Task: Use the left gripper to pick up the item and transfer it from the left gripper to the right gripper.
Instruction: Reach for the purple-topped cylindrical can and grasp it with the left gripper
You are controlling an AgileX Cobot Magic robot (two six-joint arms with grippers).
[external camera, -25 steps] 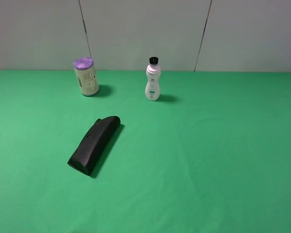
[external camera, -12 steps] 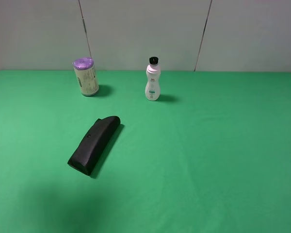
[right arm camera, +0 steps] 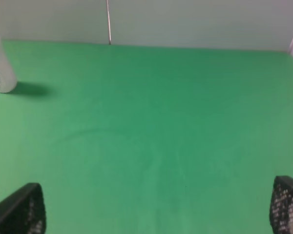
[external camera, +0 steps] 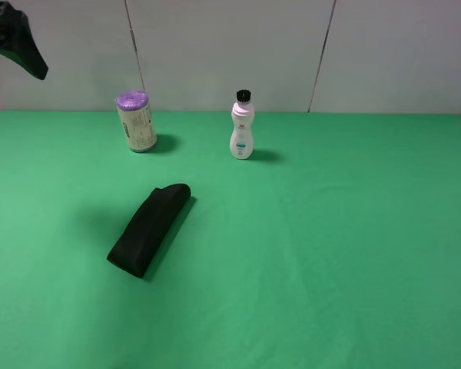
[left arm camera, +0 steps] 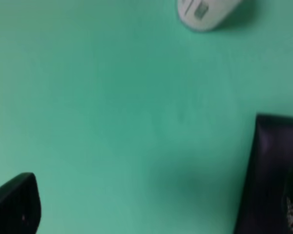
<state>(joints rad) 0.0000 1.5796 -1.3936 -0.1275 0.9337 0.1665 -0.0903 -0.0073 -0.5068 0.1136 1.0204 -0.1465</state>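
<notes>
the item (external camera: 136, 121) stands upright on the green table (external camera: 330, 254), so its long axis is vertical. it is about as far back as the white bottle (external camera: 243, 127), well apart from it, on the bottle's left in the high view. the left gripper (external camera: 19, 48) hangs in the air even further to the left of the bottle, beyond the item and higher than it, so the item is between this gripper and the bottle. in the left wrist view its fingers (left arm camera: 14, 207) are wide apart and hold nothing. the long black case (external camera: 150, 229) lies flat, nearer to the camera than the bottle and to its left.

the right gripper (right arm camera: 154, 209) is also spread and empty. its view catches only the bottle at one edge, not the item. i judge the left arm is much nearer. it must come down and move toward the bottle, then close across the round body from the side.
</notes>
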